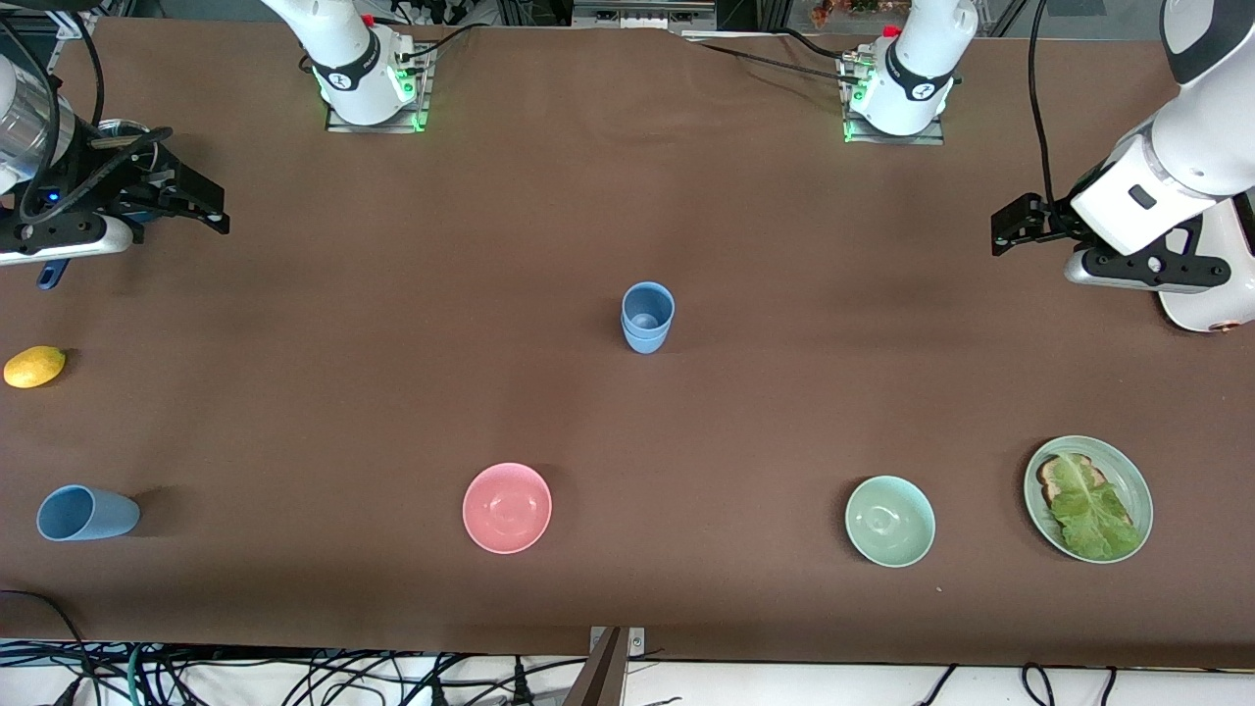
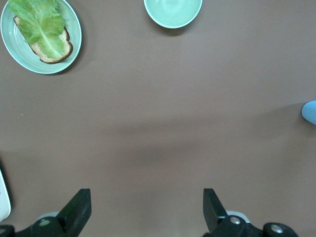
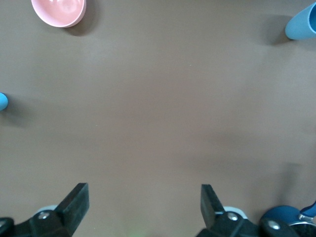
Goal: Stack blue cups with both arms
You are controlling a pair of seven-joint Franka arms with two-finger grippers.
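With 2 stacked blue cups [image 1: 647, 317] mid-table and 1 lone blue cup [image 1: 86, 513] lying toward the right arm's end, the empty, spread right gripper [image 1: 201, 201] should grasp its wall squarely while the spread left gripper [image 1: 1010, 226] waits.

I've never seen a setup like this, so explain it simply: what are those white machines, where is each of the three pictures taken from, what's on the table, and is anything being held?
They are two robot arms. One picture looks down from across the table; the other two come from cameras on each wrist. The left gripper and right gripper hang open and empty at their own ends of the brown table. Mid-table stand two stacked blue cups; a third blue cup lies on its side near a lemon. Also there: a pink bowl, a green bowl and a plate with bread and lettuce.
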